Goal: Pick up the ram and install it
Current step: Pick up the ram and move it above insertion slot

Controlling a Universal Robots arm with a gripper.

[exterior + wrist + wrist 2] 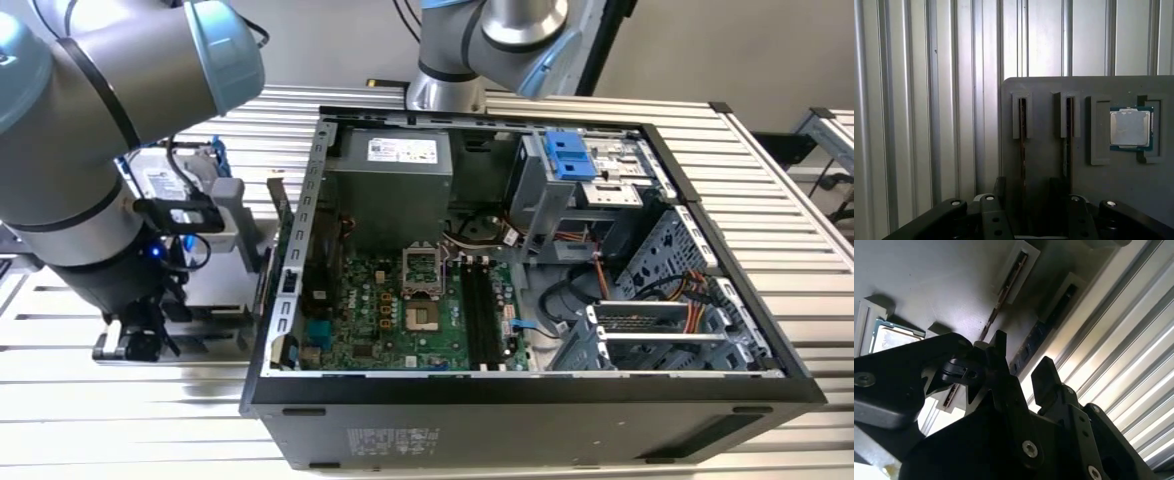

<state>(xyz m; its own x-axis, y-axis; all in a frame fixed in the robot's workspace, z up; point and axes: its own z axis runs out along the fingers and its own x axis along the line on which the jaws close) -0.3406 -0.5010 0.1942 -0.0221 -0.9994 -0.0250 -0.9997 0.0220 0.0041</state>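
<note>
In both wrist views, two ram sticks stand on edge in slotted holders of a grey tray (pixel 1044 100). One ram (pixel 1023 145) (pixel 1030 346) is the stick nearer the tray's edge. My gripper (pixel 1026 202) (pixel 1021 359) is open and lowered over this stick, with one dark finger (pixel 999 347) on each side of it and small gaps between. The second ram stick (pixel 1068 145) (pixel 1004 292) stands just outside the fingers. In the exterior view my gripper (pixel 134 338) hangs low over the tray (pixel 220 312), at the exterior view's left of the open computer case (pixel 534 385).
A square processor chip (pixel 1130 128) lies in a pocket of the same tray. Inside the case, the motherboard's long black memory slots (pixel 477 310) run beside the processor socket (pixel 422 290). A silver hard drive (pixel 171 182) stands behind my arm. The table is ribbed metal (pixel 914 125).
</note>
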